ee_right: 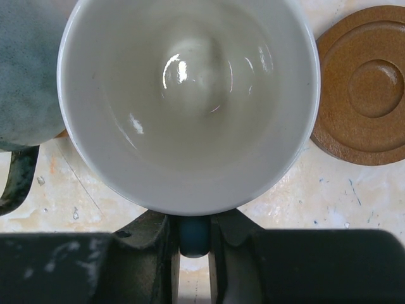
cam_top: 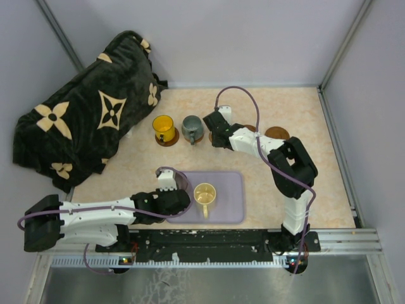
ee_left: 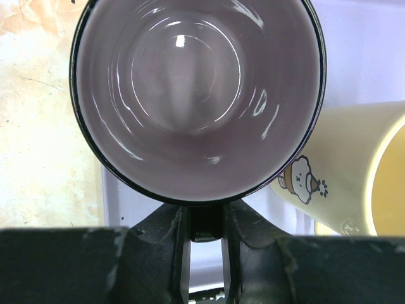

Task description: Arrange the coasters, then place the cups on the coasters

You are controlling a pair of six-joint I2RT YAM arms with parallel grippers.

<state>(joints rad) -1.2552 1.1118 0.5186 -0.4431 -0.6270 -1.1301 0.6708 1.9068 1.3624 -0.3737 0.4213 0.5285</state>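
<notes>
At the back of the table (cam_top: 304, 183), the yellow cup (cam_top: 163, 128) and the grey-green cup (ee_right: 25, 69) each sit on a coaster. Just beside the grey-green one, the right end effector (ee_right: 193, 231) is clamped narrow on the dark blue handle (ee_right: 193, 239) of the white cup (ee_right: 186, 101). Can't tell if there's a coaster under it, tbh. A bare coaster (ee_right: 364, 85) lies right next to that cup, not touching.

Closer in, the left end effector (ee_left: 205, 221) is pinched on the handle of the mauve cup (ee_left: 190, 95) at the left edge of the lavender tray (cam_top: 231, 209). The cream cup (ee_left: 354, 177) stands on the tray just beside it.
</notes>
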